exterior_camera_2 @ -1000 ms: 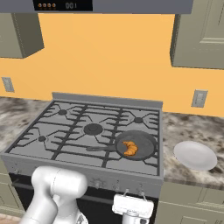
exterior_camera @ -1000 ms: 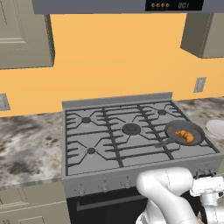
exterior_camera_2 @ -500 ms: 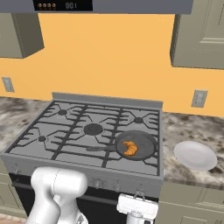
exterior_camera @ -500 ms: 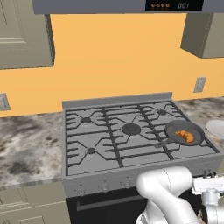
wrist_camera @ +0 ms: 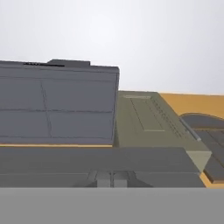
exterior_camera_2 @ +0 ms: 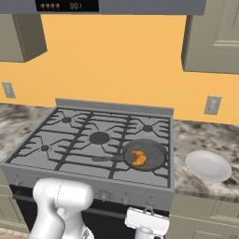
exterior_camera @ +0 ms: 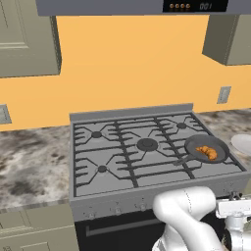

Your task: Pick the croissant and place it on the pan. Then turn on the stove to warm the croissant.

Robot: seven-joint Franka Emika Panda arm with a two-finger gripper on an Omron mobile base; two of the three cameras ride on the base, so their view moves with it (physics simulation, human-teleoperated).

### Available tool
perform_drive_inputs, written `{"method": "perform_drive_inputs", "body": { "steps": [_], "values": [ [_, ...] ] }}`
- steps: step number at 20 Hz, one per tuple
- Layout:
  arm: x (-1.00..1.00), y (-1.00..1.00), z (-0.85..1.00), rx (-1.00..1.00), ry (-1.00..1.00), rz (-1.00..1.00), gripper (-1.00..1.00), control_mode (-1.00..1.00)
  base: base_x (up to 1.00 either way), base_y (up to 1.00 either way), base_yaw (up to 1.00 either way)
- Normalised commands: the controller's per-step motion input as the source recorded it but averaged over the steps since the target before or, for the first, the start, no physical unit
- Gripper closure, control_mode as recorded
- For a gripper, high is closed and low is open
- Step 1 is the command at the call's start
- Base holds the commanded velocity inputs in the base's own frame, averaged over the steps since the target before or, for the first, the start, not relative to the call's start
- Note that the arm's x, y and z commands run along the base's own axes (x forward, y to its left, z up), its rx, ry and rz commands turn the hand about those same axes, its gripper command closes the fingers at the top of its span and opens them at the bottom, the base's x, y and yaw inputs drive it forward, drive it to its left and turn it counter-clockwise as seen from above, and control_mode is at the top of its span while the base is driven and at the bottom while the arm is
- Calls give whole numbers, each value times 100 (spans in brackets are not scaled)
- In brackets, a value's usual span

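I see the croissant (exterior_camera_2: 138, 158) already lying in the pan (exterior_camera_2: 144, 155) on the stove (exterior_camera: 147, 147) at its front right burner. My end effector (exterior_camera_2: 147, 223) sits clenched low at the stove's front, where the knobs are. Risk: pads slipping, or turning the wrong burner's knob.

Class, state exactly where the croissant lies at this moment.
The croissant lies inside the pan on the front right burner of the stove. In the right base view the white plate sits on the counter to its right.
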Motion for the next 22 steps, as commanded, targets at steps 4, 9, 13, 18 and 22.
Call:
{"method": "perform_drive_inputs", "body": {
  "steps": [4,9,13,18,22],
  "values": [
    [68,0,0,0,-10,8,100,-100,0,0,0],
    [86,0,0,0,-8,13,100,-100,0,0,0],
    [79,3,-4,0,-11,14,100,-100,0,0,0],
    [60,40,-15,-5,-13,22,100,-100,0,0,0],
    [40,71,-23,-13,-16,31,100,-100,0,0,0]
  ]
}}
